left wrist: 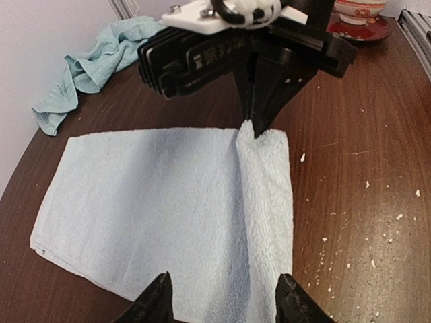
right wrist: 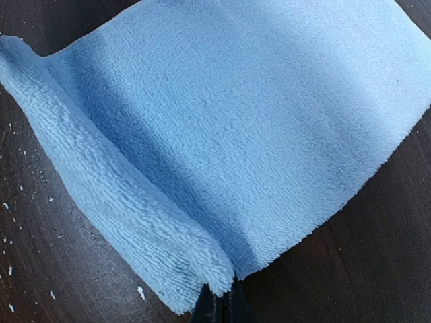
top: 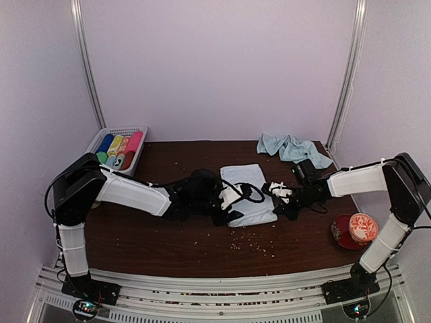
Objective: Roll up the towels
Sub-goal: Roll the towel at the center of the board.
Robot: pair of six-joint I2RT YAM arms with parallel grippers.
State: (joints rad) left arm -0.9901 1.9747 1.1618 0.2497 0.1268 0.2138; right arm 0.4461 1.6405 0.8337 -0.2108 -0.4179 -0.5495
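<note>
Right up at the lens, left gripper (left wrist: 225, 303) has its two black fingertips (left wrist: 158, 303) spread apart with nothing pinched, hanging over the near edge of the flat towel (left wrist: 155, 202) and straddling the near end of a turned-over strip that runs along one side of it. At the far end of that same strip the right gripper (right wrist: 219, 306) is clamped tight, jaws closed on the pale blue cloth right at the corner where the strip doubles over, so the fabric pulls up into a little peak there. Rest of that towel lies spread out on the dark brown table (top: 168, 235), about mid-table, between the two grippers, which face each other across it. Second one, the crumpled towel (top: 293, 148), sits in a heap at the back right of the table, well apart from both grippers and not rolled at all. Pale crumbs (left wrist: 303, 157) are scattered over the wood beside the flat towel, mostly on the side toward the arm bases. Back left there's a white basket (top: 124, 128) packed with coloured rolls (top: 118, 151) (blue, yellow, pink, green, red), and over at the front right, by the right arm, a patterned bowl (top: 363, 227) sits on a red plate (top: 340, 239)
</note>
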